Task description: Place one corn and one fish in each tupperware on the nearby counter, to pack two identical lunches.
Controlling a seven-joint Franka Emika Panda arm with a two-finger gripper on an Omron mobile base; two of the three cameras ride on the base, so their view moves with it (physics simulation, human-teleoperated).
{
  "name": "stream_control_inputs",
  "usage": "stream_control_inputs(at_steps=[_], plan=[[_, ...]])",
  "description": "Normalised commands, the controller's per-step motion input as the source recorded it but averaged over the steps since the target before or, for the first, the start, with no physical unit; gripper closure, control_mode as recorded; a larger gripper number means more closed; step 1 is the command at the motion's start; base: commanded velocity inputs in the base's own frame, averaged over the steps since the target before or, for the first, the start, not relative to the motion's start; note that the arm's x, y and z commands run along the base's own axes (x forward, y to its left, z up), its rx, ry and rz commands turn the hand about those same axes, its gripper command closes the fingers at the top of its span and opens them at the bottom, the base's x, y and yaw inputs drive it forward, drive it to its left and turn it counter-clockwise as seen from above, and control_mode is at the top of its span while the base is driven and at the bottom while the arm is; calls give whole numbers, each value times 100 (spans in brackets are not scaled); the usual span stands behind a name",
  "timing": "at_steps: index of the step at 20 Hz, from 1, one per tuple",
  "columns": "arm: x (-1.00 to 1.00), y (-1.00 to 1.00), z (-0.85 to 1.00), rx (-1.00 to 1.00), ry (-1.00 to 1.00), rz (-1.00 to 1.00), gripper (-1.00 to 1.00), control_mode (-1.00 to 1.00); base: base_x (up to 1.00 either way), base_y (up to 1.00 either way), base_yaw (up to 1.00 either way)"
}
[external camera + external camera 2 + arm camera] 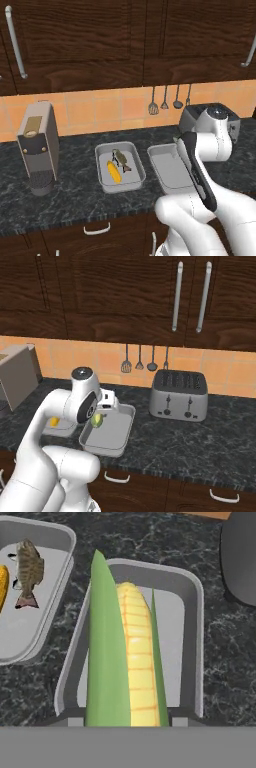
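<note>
1. Over the right tray hangs the pincer, closed on the husked corn; the hand view shows the cob close up, yellow kernels between green leaves, with the tray's bare floor behind it.
2. From the right base view the same corn is a small green-yellow knob at the pincer, above the tray's left end; the arm covers most of the left tray, leaving a bit of plain corn visible.
3. From the left base view the arm hides the pincer, yet both trays lie in sight, side by side and just apart on the dark marbled surface.
4. Beside the right tray stands a toaster, with open surface between; a coffee machine stands well to the left of the left tray.
5. Inside the left tray lie the plain corn and a dark fish, side by side.
</note>
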Motion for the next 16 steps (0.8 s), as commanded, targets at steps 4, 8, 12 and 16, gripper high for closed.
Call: stream_control_inputs(at_steps=[4,8,12,16], plan=[[30,-11,-57,0,9,4,100,-100,0,0,0],[32,-10,-47,0,10,2,100,-100,0,0,0],[45,0,-43,0,5,0,100,-100,0,0,0],[56,0,-43,0,12,0,100,-100,0,0,0]])
